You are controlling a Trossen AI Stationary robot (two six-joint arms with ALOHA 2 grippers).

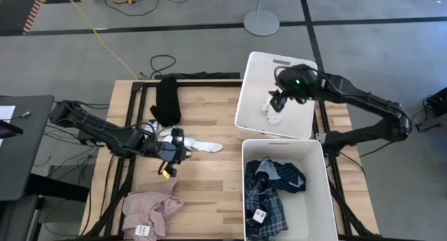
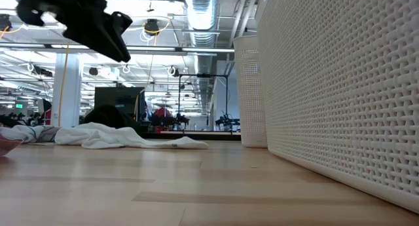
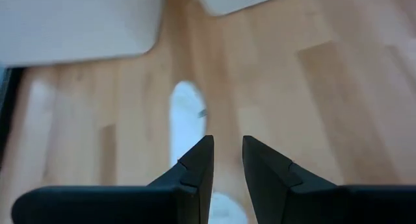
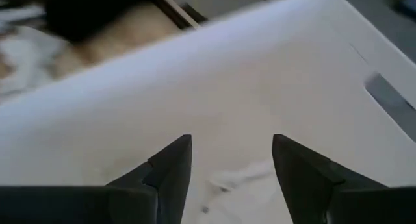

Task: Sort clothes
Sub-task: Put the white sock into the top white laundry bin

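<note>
High view, limp white sock (image 1: pixel 202 144) on pale wood table (image 1: pixel 209 115), left gripper (image 1: pixel 176 151) narrow and empty above it, right gripper (image 1: pixel 278 101) wide over the far bin (image 1: pixel 244 94), low view alone showing perforated bin walls (image 2: pixel 340 95).

Wooden table (image 1: pixel 209 122): two white bins on its right side, far bin (image 1: pixel 246 101), near bin (image 1: pixel 320 199). Round stand base (image 1: pixel 261 22) on floor beyond table. Yellow cable (image 1: pixel 94 28) beyond table's left corner.

The right gripper (image 4: pixel 231 160) is held with fingers apart above the white bin (image 4: pixel 260 74), over a white sock (image 4: pixel 237 178)
</note>
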